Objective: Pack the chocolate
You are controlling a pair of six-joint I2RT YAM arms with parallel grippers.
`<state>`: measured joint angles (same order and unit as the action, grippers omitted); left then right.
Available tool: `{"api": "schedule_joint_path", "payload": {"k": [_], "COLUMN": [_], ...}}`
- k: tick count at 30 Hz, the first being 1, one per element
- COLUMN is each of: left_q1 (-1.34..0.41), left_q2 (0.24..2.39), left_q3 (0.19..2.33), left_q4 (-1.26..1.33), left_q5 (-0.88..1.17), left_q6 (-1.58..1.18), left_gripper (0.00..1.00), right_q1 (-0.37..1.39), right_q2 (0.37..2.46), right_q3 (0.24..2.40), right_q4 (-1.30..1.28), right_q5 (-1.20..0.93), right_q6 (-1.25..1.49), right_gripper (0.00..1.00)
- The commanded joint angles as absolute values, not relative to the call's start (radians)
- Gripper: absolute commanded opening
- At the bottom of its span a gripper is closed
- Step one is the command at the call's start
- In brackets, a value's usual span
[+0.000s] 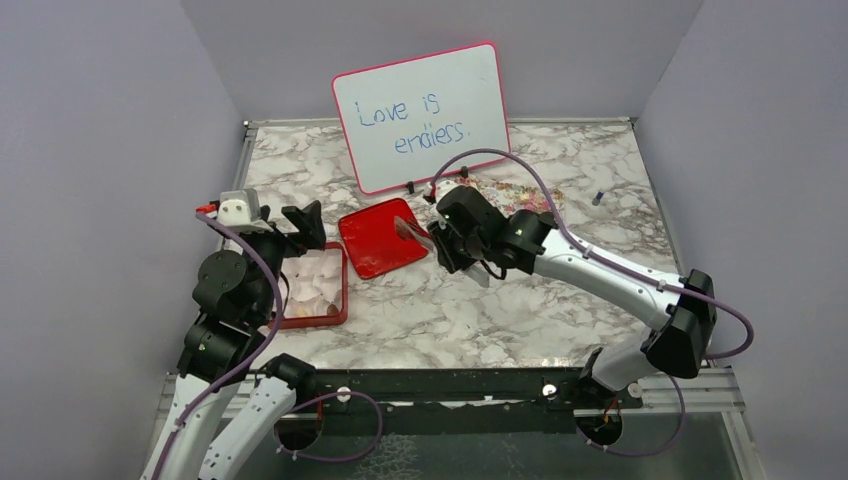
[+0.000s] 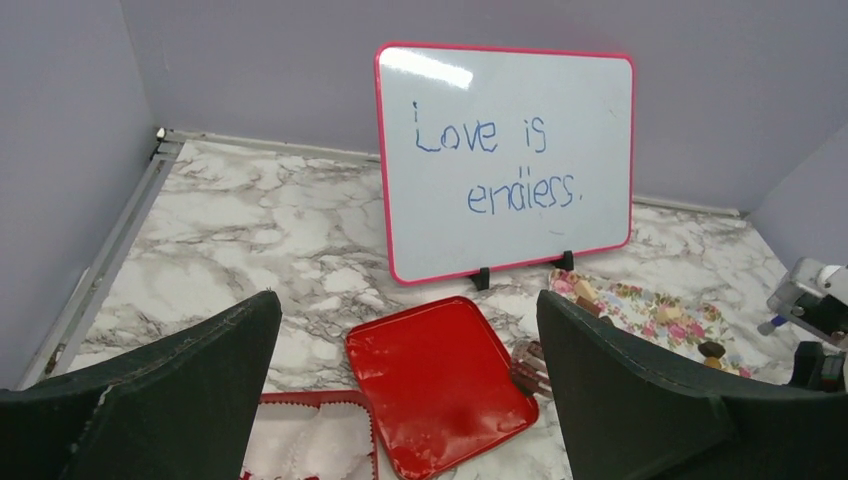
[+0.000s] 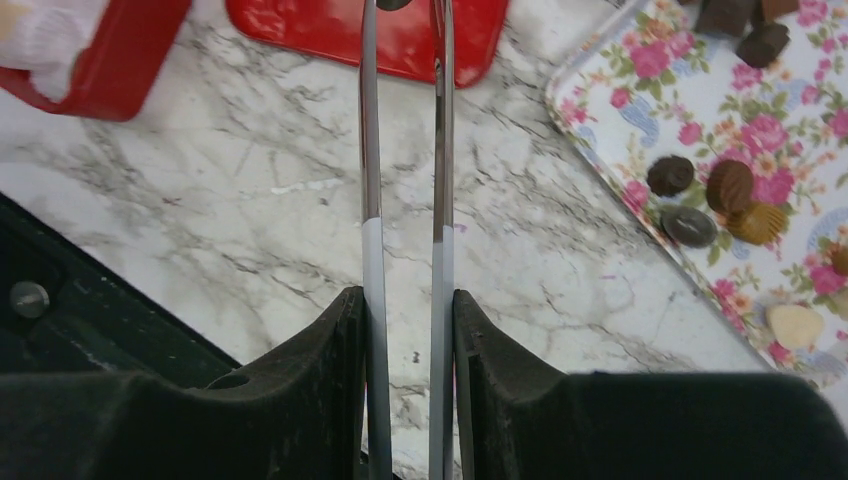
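Note:
Several chocolate pieces (image 3: 730, 185), dark, lighter brown and cream, lie on the flower-patterned tray (image 3: 620, 110) at the right. My right gripper (image 3: 405, 295) is shut on metal tongs (image 3: 370, 150), whose tips reach over the edge of the red lid (image 1: 380, 238). A small dark shape sits between the tips at the frame's top edge; I cannot tell what it is. My left gripper (image 2: 408, 300) hangs open and holds nothing, above the red box (image 2: 310, 440) lined with white paper. From the left wrist, the tongs' (image 2: 528, 365) tips show beside the lid (image 2: 435, 385).
A pink-framed whiteboard (image 1: 420, 115) stands at the back, behind the lid. The flowered tray (image 1: 520, 190) lies behind the right arm. The red box (image 1: 340, 290) sits at the left, near my left arm. Grey walls close three sides; a black rail runs along the near edge.

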<state>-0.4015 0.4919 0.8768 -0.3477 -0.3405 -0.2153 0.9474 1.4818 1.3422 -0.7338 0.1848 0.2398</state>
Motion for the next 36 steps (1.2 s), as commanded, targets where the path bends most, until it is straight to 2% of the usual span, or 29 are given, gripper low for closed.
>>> {"api": "schedule_joint_path", "payload": {"k": [1,18,25,36], "left_q1": [-0.405,-0.406,-0.405,-0.411], "left_q2": [0.465,0.413,0.409,0.407], "left_q3": [0.934,0.969,0.958,0.943], "left_q4": [-0.36,-0.376,-0.376,-0.373], "left_q5": [-0.377,-0.461,-0.466,-0.479], "left_q6": [-0.199,-0.162,-0.155,-0.139], "left_gripper": [0.99,0.99,0.99,0.99], "right_q1": [1.03,1.26,1.294,1.298], "right_q2": [1.525,1.827,1.926,1.989], "right_q3": [1.42,1.684,1.776,1.809], "right_q4": [-0.64,-0.627,-0.668,-0.747], "right_q5": [0.157,0.177,0.217,0.299], "right_q6": [0.268,0.223,0.194,0.199], "right_gripper": [0.32,0.32,0.32,0.32]}}
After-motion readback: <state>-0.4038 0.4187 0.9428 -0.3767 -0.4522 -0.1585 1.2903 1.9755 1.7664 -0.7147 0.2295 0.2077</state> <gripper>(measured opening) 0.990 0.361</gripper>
